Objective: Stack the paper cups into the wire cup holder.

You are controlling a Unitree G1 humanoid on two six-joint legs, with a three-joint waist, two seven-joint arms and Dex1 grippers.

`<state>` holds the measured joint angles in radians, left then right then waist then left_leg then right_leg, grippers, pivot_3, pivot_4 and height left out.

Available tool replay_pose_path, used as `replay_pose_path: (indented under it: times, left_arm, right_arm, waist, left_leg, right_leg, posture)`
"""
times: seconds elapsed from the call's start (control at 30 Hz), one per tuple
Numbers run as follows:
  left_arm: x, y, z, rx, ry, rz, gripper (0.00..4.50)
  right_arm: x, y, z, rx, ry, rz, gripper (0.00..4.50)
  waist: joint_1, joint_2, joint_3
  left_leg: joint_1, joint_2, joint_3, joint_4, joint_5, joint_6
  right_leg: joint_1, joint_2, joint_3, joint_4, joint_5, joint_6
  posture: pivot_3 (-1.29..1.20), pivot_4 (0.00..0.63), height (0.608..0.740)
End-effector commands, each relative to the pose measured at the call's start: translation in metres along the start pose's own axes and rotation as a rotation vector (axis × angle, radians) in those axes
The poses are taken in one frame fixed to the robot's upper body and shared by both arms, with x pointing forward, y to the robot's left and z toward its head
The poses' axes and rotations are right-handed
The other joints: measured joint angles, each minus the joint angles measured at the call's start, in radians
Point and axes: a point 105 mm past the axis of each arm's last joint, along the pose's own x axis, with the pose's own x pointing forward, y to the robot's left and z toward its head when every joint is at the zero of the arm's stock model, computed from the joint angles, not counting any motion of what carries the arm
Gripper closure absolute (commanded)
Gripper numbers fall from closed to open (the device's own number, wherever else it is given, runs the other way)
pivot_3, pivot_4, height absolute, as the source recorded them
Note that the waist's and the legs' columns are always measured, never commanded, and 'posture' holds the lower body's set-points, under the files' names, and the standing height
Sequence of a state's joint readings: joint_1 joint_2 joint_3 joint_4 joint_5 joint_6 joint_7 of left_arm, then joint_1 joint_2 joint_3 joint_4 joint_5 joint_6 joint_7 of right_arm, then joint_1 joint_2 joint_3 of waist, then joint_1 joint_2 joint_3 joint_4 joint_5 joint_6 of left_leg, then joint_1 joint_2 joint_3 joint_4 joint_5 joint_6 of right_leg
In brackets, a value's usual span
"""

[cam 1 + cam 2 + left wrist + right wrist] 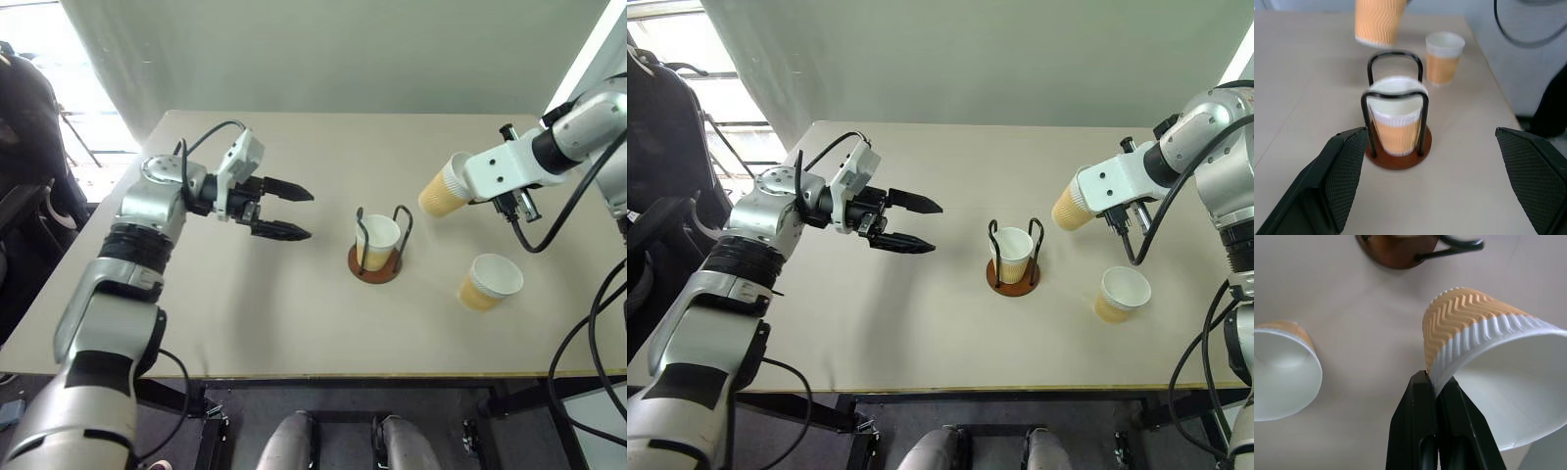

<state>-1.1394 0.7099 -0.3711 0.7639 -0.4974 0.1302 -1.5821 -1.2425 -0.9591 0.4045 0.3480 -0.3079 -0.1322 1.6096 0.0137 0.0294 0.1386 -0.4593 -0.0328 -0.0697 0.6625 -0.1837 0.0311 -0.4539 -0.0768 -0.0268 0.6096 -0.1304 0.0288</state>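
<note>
One paper cup [377, 241] is already seated upright in the wire cup holder [376, 262], at centre frame on the desk [245, 323] in the head views. A second cup [444, 185] is held aloft at upper right, tilted with its base toward the holder; the right tool [1436, 382] is seen in the right wrist view closed on a thin pinch of the white rim wall, one finger inside and one outside. A third cup [489, 281] is left standing on the desk at lower right of the frame, just beside the path from the held cup to the holder. The left tool [289, 210] is held spread wide and empty at left of centre, pointed at the holder but well apart from it. Risks are judged as follows. The pinch is on the rim only, so the cup may be rotated or slipped in the grip, or the rim crushed out of round, which would hinder nesting. The cup is tilted, so unless it is righted before descent its base may be caught on the wire loops or on the seated cup's rim. The holder appears light and is not steadied; an off-centre push may tip or slide it. The standing cup may be clipped by the right arm.
</note>
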Motion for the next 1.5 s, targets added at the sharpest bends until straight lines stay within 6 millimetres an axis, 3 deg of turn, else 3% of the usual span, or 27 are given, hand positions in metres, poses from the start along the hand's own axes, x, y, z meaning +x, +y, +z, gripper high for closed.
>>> replay_pose_path:
  times: [0.03,0.23,0.57,1.5]
  left_arm:
    - [-0.004,-0.002,0.012,0.083,0.022,-0.037,0.00]
    - [-0.005,0.002,0.000,0.071,0.047,-0.022,0.00]
    - [-0.006,0.002,0.000,0.104,0.078,-0.032,0.00]
    - [-0.012,0.000,0.002,0.101,0.080,-0.029,0.00]
  right_arm:
    - [-0.022,-0.016,0.011,-0.040,-0.002,-0.072,4.48]
    - [-0.029,-0.036,0.038,-0.096,-0.050,-0.116,4.48]
    - [-0.016,-0.028,0.072,-0.139,-0.158,-0.059,4.48]
    - [0.006,-0.013,0.073,-0.205,-0.148,0.013,4.48]
  waist:
    - [0.000,0.000,0.000]
    - [-0.002,0.000,0.000]
    - [0.000,0.000,0.000]
    - [0.000,0.000,0.000]
  left_leg:
    - [0.000,0.000,0.000,0.000,0.000,0.000]
    - [-0.001,0.000,-0.001,0.000,0.000,-0.001]
    - [-0.003,0.000,-0.002,-0.001,0.000,0.000]
    - [-0.003,0.000,-0.002,-0.001,0.000,0.000]
  right_leg:
    - [0.000,0.000,0.000,0.000,0.000,0.000]
    - [0.000,0.000,0.001,0.000,0.000,0.000]
    - [-0.001,0.001,0.000,0.000,-0.004,0.001]
    - [-0.001,0.001,0.000,0.000,-0.004,0.001]
  posture:
    - [0.00,0.150,0.740]
    - [0.00,0.150,0.740]
    - [0.00,0.150,0.740]
    - [0.00,0.150,0.740]
